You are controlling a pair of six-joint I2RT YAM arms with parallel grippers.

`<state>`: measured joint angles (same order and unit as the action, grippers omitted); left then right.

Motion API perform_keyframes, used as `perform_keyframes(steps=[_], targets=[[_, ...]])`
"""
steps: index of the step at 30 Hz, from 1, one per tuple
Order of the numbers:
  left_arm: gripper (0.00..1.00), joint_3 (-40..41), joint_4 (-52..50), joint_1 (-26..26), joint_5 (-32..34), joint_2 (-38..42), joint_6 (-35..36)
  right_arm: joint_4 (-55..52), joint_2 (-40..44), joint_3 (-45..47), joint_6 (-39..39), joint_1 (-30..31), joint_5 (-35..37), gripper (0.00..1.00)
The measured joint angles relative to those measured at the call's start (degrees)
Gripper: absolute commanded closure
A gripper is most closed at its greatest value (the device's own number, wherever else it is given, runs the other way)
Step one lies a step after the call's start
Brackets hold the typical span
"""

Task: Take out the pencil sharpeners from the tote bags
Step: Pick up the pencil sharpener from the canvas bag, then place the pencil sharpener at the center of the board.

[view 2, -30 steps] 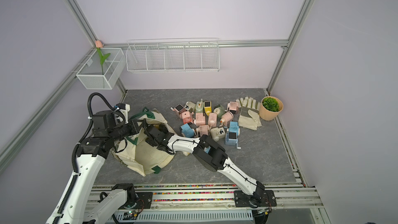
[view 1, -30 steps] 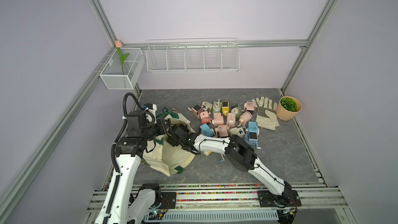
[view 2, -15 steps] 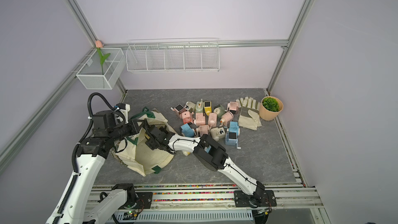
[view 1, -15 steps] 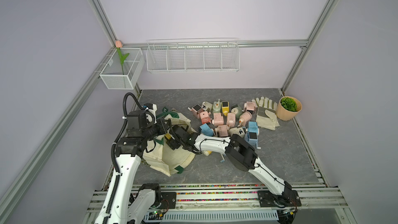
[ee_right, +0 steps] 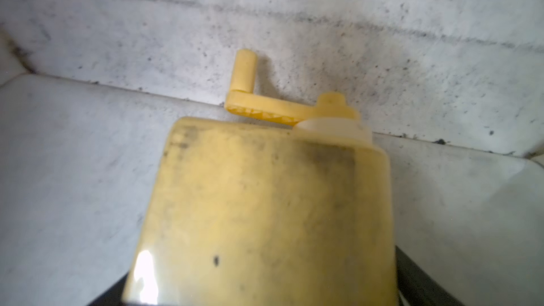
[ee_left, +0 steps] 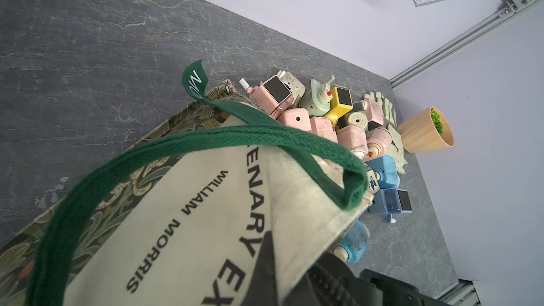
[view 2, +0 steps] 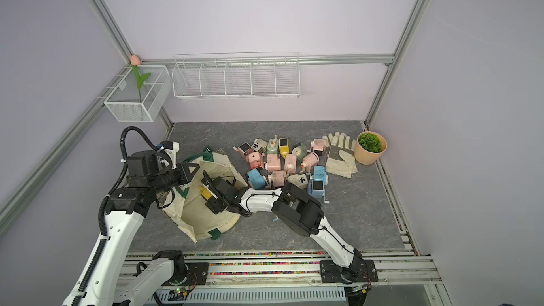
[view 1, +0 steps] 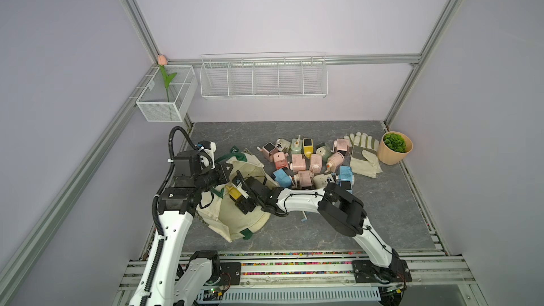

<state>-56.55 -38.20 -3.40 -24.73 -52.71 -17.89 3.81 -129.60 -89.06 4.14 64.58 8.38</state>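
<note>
The right gripper, jaws spread wide around a yellow sharpener, reaches inside the tote bag. The left gripper pinches the bag's rim tight at ten o'clock, holding the mouth open. Should that pinch slip, the canvas would likely fold over the catch, and the protruding crank could snag the cloth on the way out. About fifteen pencil sharpeners lie heaped at two o'clock of the single bag, with two gloves and one plant pot beyond.
</note>
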Motion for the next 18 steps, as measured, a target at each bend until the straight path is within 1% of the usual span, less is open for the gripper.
perform_keyframes(steps=[12, 18], targets=[[1.00, 0.0, 0.2, 0.0, 0.1, 0.0, 0.0, 3.9, 14.6, 13.2, -3.4, 2.4, -2.4, 0.16], [1.00, 0.1, 0.5, 0.0, -0.6, -0.1, 0.5, 5.1, 24.5, 22.1, -4.2, 3.5, -1.8, 0.16]])
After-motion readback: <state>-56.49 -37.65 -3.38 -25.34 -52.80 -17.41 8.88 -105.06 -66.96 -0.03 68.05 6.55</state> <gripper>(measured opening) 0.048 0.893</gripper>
